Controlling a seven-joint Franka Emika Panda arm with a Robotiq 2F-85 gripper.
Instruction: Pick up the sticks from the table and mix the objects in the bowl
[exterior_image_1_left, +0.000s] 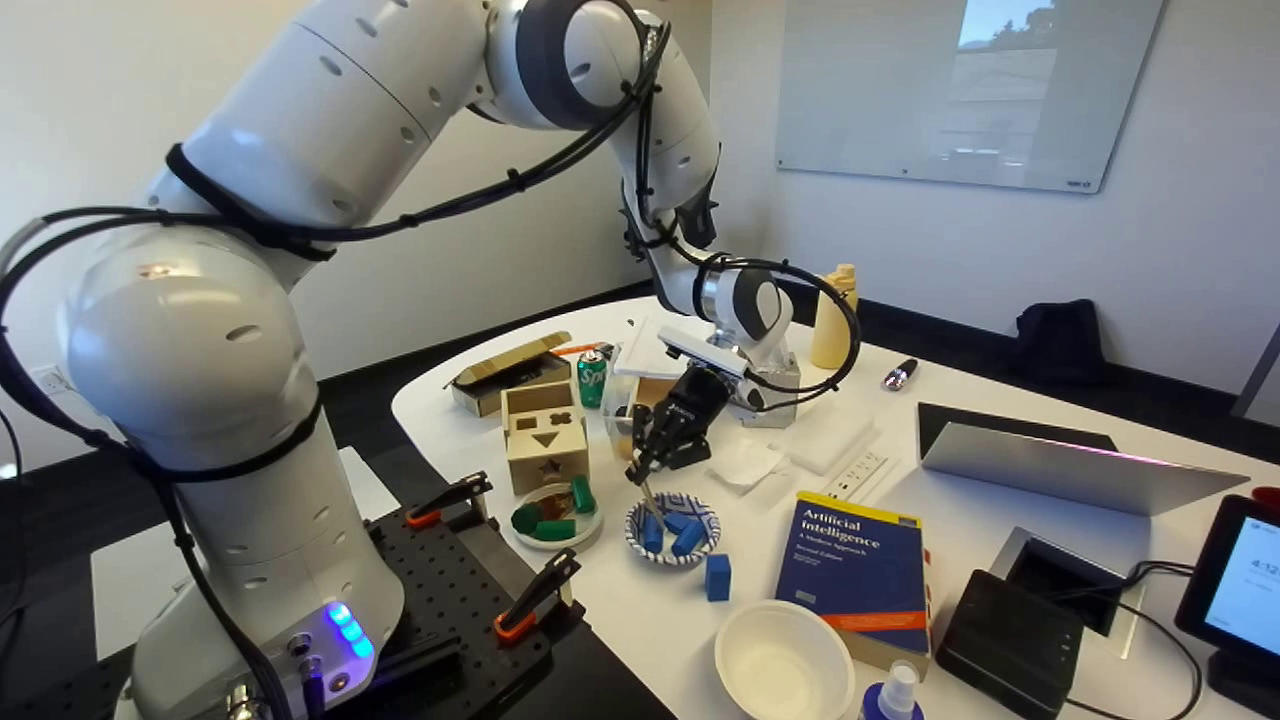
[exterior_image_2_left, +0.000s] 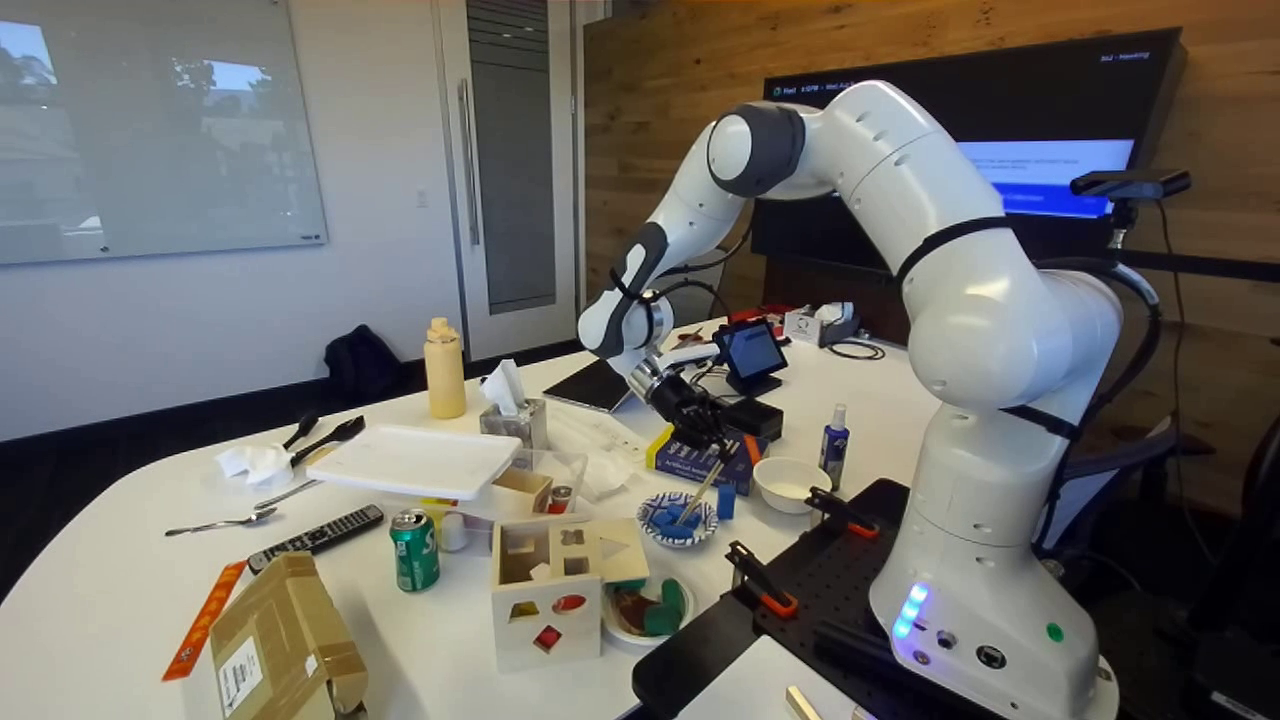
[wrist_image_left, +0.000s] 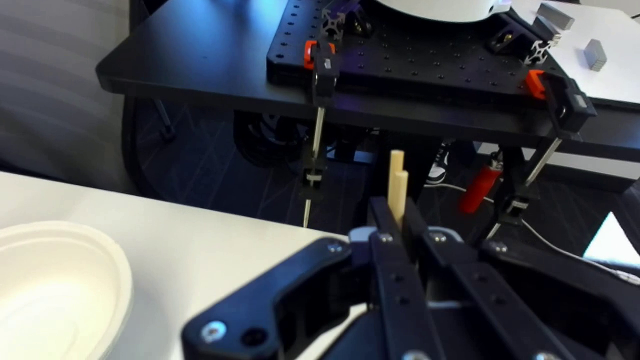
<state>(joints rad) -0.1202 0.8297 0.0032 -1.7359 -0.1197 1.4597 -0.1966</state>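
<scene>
Tool (wrist_image_left: 396, 212) gripping two sticks (wrist_image_left: 400, 189) — three blue blocks (exterior_image_1_left: 689, 540) in one bowl (exterior_image_1_left: 670, 558).

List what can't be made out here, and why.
The sticks past their exposed ends: wrist view, covered by the jaws.
Stick tips in the patterned bowl: both exterior views, lost among blue blocks.
Rest of the white bowl: wrist view, cut off at left and bottom edges.
Anything above the shoe: wrist view, hidden by the black table.
Fine print on the television: an exterior view, too small and blurred.
</scene>
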